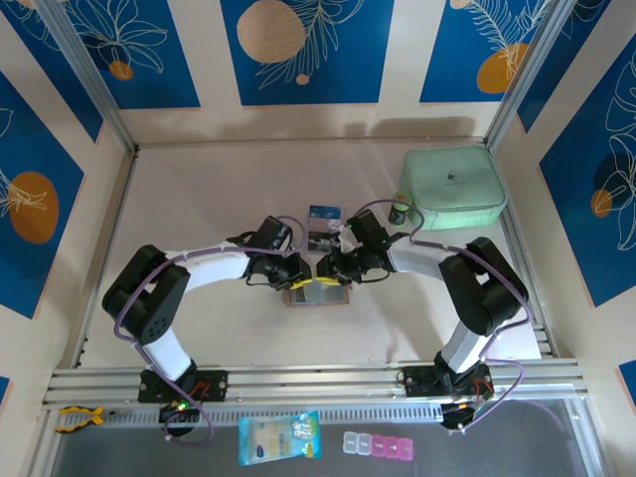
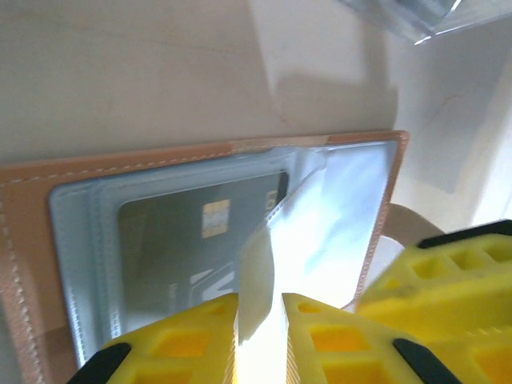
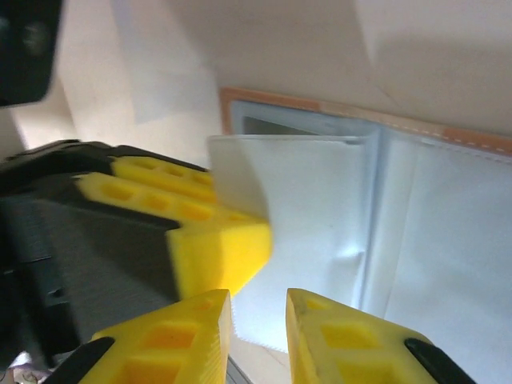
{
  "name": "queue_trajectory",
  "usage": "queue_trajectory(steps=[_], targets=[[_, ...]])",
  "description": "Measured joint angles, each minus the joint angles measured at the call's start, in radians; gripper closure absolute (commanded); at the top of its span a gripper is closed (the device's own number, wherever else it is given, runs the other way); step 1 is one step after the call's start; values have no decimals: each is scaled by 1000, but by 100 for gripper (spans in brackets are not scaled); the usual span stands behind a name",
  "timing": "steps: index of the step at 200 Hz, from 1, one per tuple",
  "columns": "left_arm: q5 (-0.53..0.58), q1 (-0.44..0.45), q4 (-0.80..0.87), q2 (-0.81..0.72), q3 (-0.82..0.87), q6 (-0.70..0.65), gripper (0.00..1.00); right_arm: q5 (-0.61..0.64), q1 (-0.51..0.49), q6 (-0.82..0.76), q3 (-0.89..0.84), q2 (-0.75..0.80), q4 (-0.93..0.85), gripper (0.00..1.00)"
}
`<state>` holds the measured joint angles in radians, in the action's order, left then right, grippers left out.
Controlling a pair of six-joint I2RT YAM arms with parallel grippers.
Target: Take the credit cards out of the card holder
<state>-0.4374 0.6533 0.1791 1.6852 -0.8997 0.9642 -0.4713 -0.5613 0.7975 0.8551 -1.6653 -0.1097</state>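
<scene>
Two grippers are sitting nose to nose over the card holder, which is lying open and flat on the table between the arms, near the middle of the top view. From the left wrist I am looking at its tan stitched border and pale grey inner pockets. A grey chip card is sitting inside one clear pocket, its gold chip showing through.

The left gripper is pinching a pale, translucent inner leaf of the card holder. The leaf is curling up off the pockets and running straight into the narrow slot between the yellow fingers.

The right gripper is hanging at the holder's other side, its fingertips a little apart with the pale leaf showing in the gap. I am not able to tell whether it is gripping that leaf or only poised over it. In the right wrist view one finger of the left gripper is lying just beside the right fingertips, at the raised leaf's edge.

Beyond the holder, two cards are lying loose on the table: a dark blue card and, just nearer the arms, a dark grey card. A mint-green case is resting well off to the right.
</scene>
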Motion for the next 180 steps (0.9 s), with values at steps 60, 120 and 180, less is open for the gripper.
queue_trajectory(steps=[60,120,180], targets=[[-8,25,22,0,-62,0,78,21,43,-5,0,104,-49,74],[-9,60,32,37,-126,0,73,34,72,-5,-37,167,-75,74],[-24,97,40,107,-196,0,65,66,108,-12,-74,255,-122,73]])
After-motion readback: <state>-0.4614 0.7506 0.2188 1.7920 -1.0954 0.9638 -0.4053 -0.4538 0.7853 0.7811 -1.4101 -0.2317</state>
